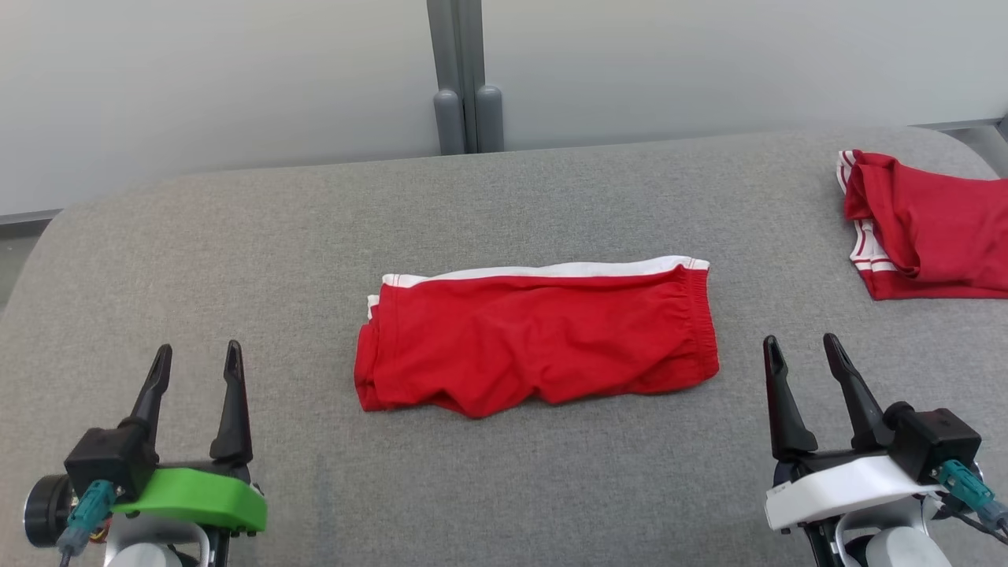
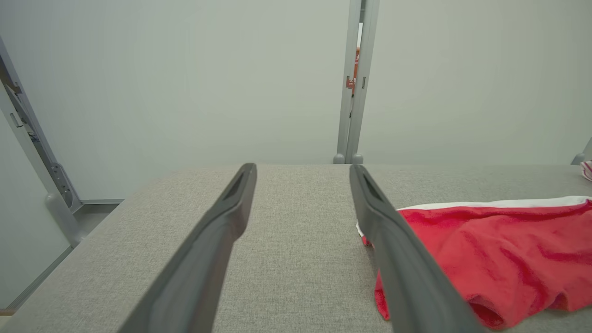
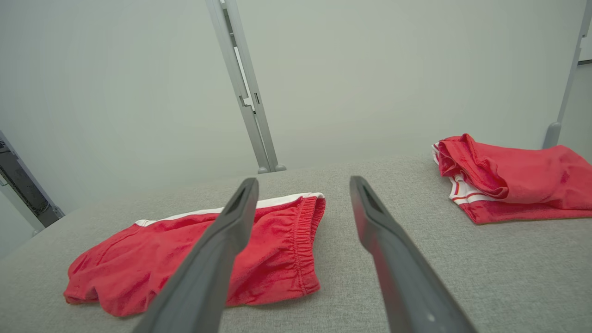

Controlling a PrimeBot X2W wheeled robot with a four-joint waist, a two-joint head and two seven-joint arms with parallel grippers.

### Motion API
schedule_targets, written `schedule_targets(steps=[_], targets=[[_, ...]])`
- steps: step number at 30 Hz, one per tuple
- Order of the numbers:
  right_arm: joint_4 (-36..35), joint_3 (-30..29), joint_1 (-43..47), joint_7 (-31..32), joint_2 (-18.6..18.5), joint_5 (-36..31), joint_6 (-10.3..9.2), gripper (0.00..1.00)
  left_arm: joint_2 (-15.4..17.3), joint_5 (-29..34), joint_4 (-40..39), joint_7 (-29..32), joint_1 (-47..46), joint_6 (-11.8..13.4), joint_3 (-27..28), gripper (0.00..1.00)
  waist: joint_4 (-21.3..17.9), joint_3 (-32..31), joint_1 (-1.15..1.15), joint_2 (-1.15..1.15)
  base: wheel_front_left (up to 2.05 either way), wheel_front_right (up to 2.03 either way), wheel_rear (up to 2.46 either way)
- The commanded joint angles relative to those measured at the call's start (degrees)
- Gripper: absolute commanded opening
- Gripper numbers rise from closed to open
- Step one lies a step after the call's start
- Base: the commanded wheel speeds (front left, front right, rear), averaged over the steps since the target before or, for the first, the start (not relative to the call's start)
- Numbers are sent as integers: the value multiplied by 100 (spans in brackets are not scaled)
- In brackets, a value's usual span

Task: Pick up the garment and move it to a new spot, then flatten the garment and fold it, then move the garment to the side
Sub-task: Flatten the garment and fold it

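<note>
Grey table (image 1: 551, 488): folded shorts (image 1: 535, 339) centre; left gripper (image 1: 198, 349) and right gripper (image 1: 801, 342) apart, empty. Risk: one-sided grasp could unfold shorts.

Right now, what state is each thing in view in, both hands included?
Red shorts with white trim: look folded over, lying flat and slightly wrinkled mid-way across the grey fabric table, not held.
Red garment with white stripes: loosely folded and bunched, at the table's far right.
Left hand: open, empty, clear of the cloth.
Right hand: open, empty, clear of the cloth.
</note>
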Motion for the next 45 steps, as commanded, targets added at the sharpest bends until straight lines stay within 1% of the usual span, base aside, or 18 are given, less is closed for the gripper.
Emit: schedule_targets(steps=[1, 8, 12, 14, 17, 23, 32, 40, 45], targets=[[-29, -25, 103, -36, 0, -30, -9, 100, -61, 121, -102, 3, 203, -58, 108, 100, 23, -23, 0, 0, 0, 0, 0], [-49, -113, 286, -43, 27, -62, -9, 100, -338, 535, -388, 3, 755, -253, 499, 100, 128, -95, 0, 0, 0, 0, 0], [-60, -122, 334, -42, 36, -106, -9, 100, -494, 680, -439, 3, 912, -387, 631, 100, 166, -140, 0, 0, 0, 0, 0], [-65, -122, 364, -43, 31, -136, -9, 100, -529, 782, -401, 3, 950, -503, 628, 100, 180, -158, 0, 0, 0, 0, 0], [-57, -119, 385, -42, 20, -170, -9, 100, -603, 867, -343, 3, 948, -611, 717, 100, 192, -175, 0, 0, 0, 0, 0], [-32, -107, 411, -7, 5, -209, -9, 100, -715, 988, -262, 3, 954, -742, 873, 100, 193, -204, 0, 0, 0, 0, 0], [21, -127, 388, 54, -15, -281, -9, 100, -897, 1152, -276, 2, 973, -834, 1083, 100, 202, -202, 0, 0, 0, 0, 0], [352, -4, -201, 275, -258, -398, -9, 100, -1025, 1251, -237, 2, 814, -898, 1103, 100, 302, -55, 0, 0, 0, 0, 0], [827, 20, -817, 412, -414, -490, -10, 100, -1085, 1308, -216, 2, 656, -933, 1001, 100, 487, 148, 0, 0, 0, 0, 0]])
